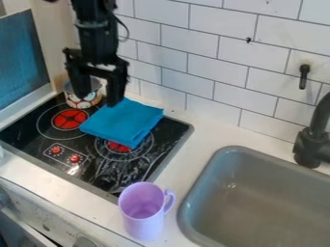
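- In the camera view, I had one gripper over the far part of the stove, its two fingers spread apart, released.
- I counted one cloth, blue, soft and folded nearly square, on the stove below the gripper; I couldn't tell whether a fingertip touched it.
- One round pot with a patterned side stood on the stove, beside the cloth and partly behind a finger.
- Two red burner patches showed on the glossy black stove, one partly covered by cloth, plus two red knobs.
- One smooth lilac mug stood at the stove's near corner.
- Right of the stove: one grey sink, one black tap.
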Robot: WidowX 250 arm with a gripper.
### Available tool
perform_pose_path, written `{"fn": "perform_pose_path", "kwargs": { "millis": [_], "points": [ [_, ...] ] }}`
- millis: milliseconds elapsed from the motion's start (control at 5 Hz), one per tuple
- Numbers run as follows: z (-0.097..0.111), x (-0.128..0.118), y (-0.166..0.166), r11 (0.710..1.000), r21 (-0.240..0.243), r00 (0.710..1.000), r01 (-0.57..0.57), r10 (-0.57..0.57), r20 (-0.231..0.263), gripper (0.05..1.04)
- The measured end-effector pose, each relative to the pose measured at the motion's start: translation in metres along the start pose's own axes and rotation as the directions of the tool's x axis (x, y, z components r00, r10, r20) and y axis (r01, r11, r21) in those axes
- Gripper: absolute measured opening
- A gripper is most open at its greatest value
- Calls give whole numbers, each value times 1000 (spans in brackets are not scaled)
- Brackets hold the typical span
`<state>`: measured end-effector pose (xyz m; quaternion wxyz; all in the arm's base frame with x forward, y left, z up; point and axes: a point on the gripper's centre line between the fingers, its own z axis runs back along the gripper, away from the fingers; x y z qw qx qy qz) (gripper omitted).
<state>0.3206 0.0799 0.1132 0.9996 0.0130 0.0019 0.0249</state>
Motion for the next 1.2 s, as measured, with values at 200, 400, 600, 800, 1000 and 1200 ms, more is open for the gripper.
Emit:
{"fn": "perform_pose_path", "kwargs": {
  "millis": [200, 400, 600, 800, 1000, 1200],
  "points": [
    [23, -18, 1, 999, 7, 999, 51, -51, 15, 1003],
    [27, -18, 1, 998, 11, 998, 58, -59, 30, 1003],
    [27, -18, 2, 998, 12, 998, 59, -59, 28, 1003],
    [27, -18, 2, 998, 13, 998, 59, -59, 30, 1003],
    [27, -18, 2, 998, 13, 998, 59, -59, 30, 1003],
    [27, -18, 2, 998, 13, 998, 57, -58, 30, 1003]
  ]
}}
